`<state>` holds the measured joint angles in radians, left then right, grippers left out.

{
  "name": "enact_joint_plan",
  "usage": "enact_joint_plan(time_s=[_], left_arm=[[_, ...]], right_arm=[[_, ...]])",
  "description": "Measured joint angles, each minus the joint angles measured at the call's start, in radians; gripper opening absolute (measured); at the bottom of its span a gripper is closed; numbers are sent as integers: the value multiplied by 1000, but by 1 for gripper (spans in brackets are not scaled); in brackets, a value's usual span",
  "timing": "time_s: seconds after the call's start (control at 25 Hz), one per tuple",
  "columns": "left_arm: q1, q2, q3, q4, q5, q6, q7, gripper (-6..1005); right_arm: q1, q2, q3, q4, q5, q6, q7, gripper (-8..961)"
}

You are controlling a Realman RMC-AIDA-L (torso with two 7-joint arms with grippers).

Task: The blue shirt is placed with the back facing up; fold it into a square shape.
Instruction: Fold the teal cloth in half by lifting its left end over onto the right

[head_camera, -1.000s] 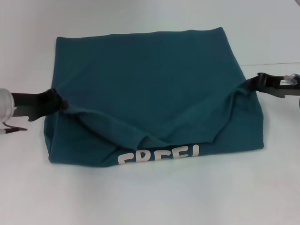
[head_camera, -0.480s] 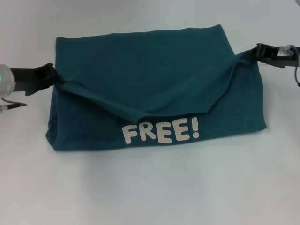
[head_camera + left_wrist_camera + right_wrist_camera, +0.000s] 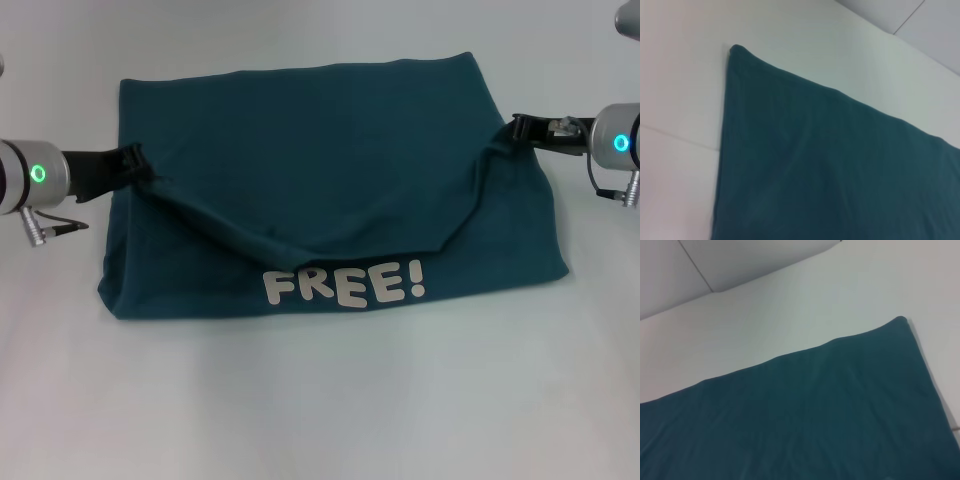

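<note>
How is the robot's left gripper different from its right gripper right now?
The left gripper pinches the blue shirt at its left edge; the right gripper pinches the right edge. The left sits lower in the head view, the right higher and farther back. Both are shut on the cloth, stretching a sagging fold above the white FREE! lettering.

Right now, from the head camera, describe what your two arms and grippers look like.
The left gripper and right gripper are both black. Behind each sits a silver-grey cylindrical wrist with a small glowing ring light, green on the left and blue on the right. Thin dark cables and a small connector hang under each wrist. No lettering is legible on them.
</note>
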<state>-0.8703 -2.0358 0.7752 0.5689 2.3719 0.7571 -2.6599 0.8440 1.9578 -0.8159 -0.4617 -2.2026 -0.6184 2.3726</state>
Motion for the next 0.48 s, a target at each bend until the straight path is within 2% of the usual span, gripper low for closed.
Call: enact_joint_plan(time_s=[0.16,0.48], left_arm=[[-2,0,0,12,-6,-2,-1,117],[-11,0,-5,41,-8,-27,-18,121]], right_arm=[[6,1,1,-12,1,11,6,47],[32,-14,10,-33,5,14,14,64]])
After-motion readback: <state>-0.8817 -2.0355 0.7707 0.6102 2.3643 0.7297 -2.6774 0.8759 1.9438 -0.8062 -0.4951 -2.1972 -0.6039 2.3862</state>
